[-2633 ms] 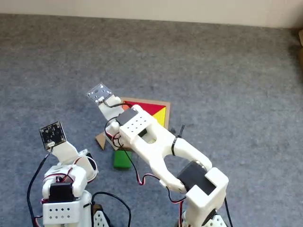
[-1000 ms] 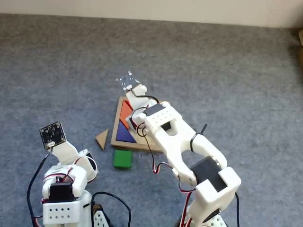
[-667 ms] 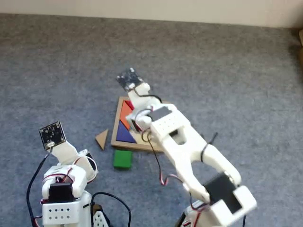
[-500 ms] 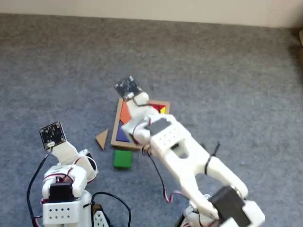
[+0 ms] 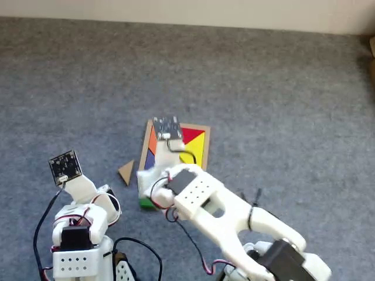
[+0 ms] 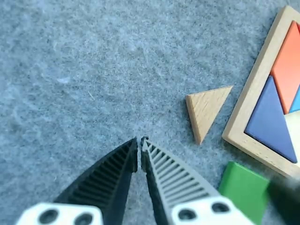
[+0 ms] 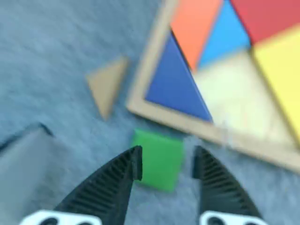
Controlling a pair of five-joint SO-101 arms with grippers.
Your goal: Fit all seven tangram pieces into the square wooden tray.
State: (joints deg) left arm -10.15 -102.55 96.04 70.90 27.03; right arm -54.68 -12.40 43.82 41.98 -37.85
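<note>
The square wooden tray (image 5: 142,147) lies mid-table holding orange (image 7: 194,23), light blue (image 7: 226,35), red (image 7: 262,16), yellow (image 7: 281,65) and dark blue (image 7: 176,82) pieces, with a bare patch (image 7: 229,98) between them. A green square (image 7: 159,159) lies on the carpet just outside the tray's near edge. My right gripper (image 7: 166,158) hangs open above it, one finger over each side. A plain wooden triangle (image 5: 126,171) rests left of the tray. My left gripper (image 6: 139,141) is shut on nothing above bare carpet, short of the triangle (image 6: 206,110).
Grey carpet covers the table all round. The right arm (image 5: 196,196) stretches over the tray's near edge and hides most of the green square (image 5: 144,203). The left arm (image 5: 79,225) stays folded at the near left corner.
The right arm pulled back from above the tray's far side toward the near edge, and its gripper now hangs over the green square. The left arm has not moved.
</note>
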